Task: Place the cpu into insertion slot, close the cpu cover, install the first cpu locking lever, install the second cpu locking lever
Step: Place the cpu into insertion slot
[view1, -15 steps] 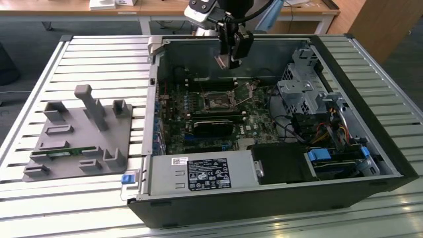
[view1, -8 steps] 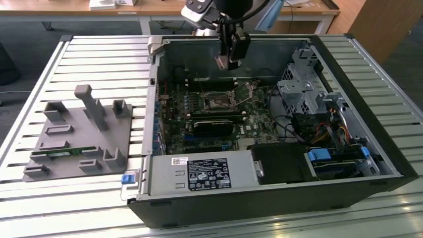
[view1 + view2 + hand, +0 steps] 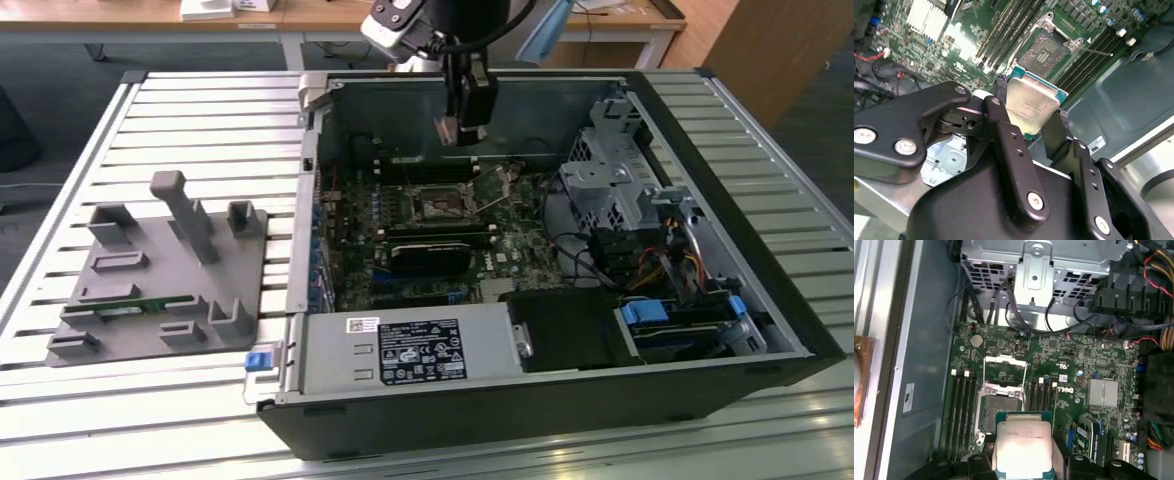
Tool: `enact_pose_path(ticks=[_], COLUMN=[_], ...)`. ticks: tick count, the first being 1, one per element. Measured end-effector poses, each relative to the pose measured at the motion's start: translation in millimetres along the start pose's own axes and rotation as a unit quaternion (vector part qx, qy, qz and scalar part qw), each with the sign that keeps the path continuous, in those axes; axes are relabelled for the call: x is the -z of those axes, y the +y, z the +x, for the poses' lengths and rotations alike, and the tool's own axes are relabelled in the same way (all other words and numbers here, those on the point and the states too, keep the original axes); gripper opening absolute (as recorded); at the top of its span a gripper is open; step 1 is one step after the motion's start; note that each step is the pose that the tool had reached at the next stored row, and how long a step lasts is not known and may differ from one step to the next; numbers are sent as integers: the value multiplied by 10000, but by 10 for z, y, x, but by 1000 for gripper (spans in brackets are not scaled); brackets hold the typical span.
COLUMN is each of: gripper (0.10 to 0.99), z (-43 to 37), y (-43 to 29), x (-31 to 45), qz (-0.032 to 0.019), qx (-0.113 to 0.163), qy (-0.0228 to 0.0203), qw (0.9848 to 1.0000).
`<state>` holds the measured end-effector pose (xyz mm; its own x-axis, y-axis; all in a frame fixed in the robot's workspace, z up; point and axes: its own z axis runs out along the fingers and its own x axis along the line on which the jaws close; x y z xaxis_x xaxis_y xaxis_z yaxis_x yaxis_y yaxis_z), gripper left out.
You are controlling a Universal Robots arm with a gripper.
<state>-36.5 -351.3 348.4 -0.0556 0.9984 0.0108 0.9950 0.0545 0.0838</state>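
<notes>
An open black computer case [image 3: 534, 420] lies on a slatted metal surface [image 3: 200, 110]. Inside, a green motherboard [image 3: 1079, 360] carries a finned silver heatsink [image 3: 1103, 392], a coin battery [image 3: 976, 340] and rows of black memory slots [image 3: 963, 410]. A silver labelled box [image 3: 400, 350] sits along the case's near wall, and a metal drive cage [image 3: 607, 190] stands toward the exterior view's right. A grey fixture plate [image 3: 147, 280] with upright blocks rests beside the case, on the exterior view's left.
</notes>
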Motion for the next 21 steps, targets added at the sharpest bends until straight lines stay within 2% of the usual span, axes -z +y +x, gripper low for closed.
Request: enact_pose_path(ticks=[4, 6, 7, 21], gripper=[525, 525, 525, 525], z=[2, 3, 3, 115], y=[0, -1, -1, -14], x=[-57, -73, -84, -324], qz=[-2, -3, -3, -5], qx=[-168, -197, -199, -178], qy=[-24, -62, -65, -54], qw=[9999, 9998, 9998, 9998])
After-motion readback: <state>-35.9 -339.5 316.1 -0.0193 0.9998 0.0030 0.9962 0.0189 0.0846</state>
